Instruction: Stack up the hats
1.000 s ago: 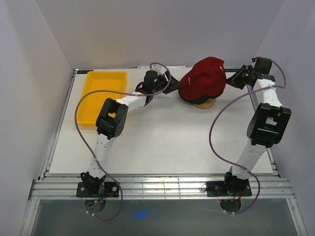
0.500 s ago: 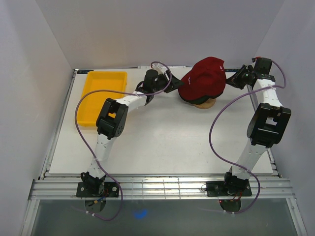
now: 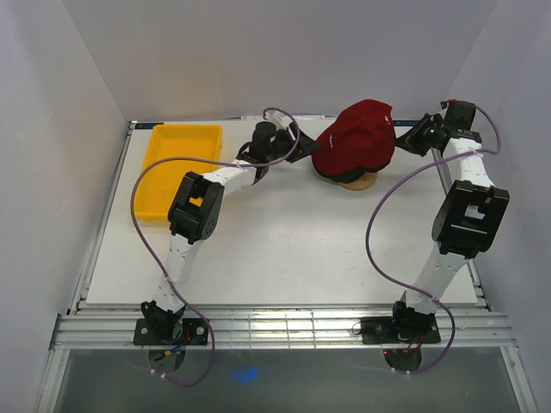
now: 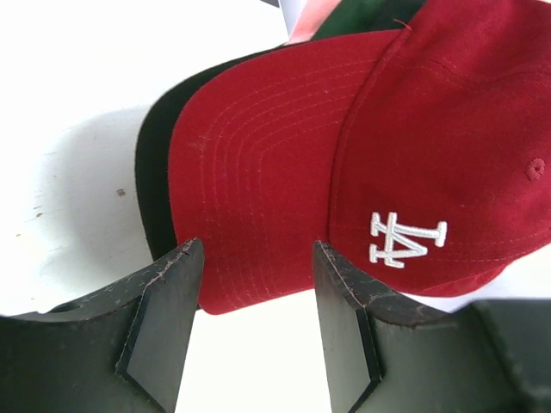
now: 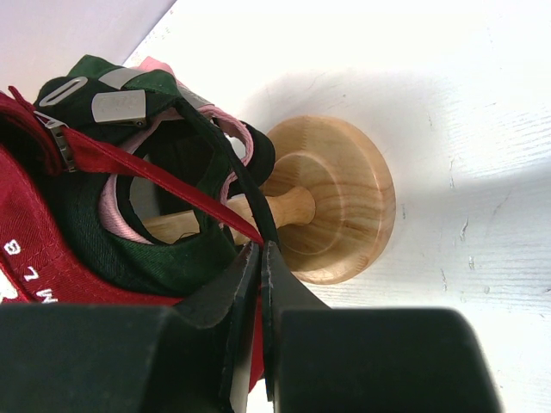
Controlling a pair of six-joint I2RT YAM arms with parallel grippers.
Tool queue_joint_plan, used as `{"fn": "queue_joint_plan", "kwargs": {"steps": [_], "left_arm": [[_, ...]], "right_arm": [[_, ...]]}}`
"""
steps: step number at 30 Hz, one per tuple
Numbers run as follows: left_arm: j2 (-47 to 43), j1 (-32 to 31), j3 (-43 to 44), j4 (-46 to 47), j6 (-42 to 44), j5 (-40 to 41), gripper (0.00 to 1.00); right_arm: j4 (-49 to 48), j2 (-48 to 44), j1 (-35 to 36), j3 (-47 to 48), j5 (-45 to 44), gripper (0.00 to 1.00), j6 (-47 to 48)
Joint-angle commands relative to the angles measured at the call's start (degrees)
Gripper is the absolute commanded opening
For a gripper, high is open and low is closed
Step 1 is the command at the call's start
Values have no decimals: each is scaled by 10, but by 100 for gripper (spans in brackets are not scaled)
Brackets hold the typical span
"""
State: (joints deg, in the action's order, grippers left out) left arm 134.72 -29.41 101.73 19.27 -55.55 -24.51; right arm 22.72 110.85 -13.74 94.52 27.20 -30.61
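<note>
A: Hats first: where are they?

B: All three sit in one pile on the wooden stand, toward the far right of the tabletop. The dark red cap is on top, its white logo facing the left wrist camera. Under it is the dark green cap, and the pale pink cap shows innermost from below.

A: And the left end effector?

B: Spread wide at the brim side of the pile. The edge of the red brim lies in the gap between its two fingers, with the dark brim peeking out just beneath. I cannot tell whether either finger touches the fabric.

A: The right end effector?

B: At the back of the pile, by the strap buckles. Its fingers are drawn nearly together, with only a thin slit between them. A dark strap and the red one run down to its tips, but I cannot tell whether either is pinched.

A: Anything else on the tabletop?

B: A yellow tray at the far left, well apart from the stand.
</note>
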Motion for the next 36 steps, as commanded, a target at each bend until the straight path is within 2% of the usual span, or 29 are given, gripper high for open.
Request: {"fn": "queue_joint_plan", "kwargs": {"steps": [1, 18, 36], "left_arm": [[2, 3, 2, -8, 5, 12, 63], [24, 1, 19, 2, -3, -12, 63], [-5, 1, -6, 35, -4, -19, 61]], "right_arm": [[26, 5, -1, 17, -25, 8, 20], [26, 3, -2, 11, -26, 8, 23], [25, 2, -2, 8, -25, 8, 25]]}}
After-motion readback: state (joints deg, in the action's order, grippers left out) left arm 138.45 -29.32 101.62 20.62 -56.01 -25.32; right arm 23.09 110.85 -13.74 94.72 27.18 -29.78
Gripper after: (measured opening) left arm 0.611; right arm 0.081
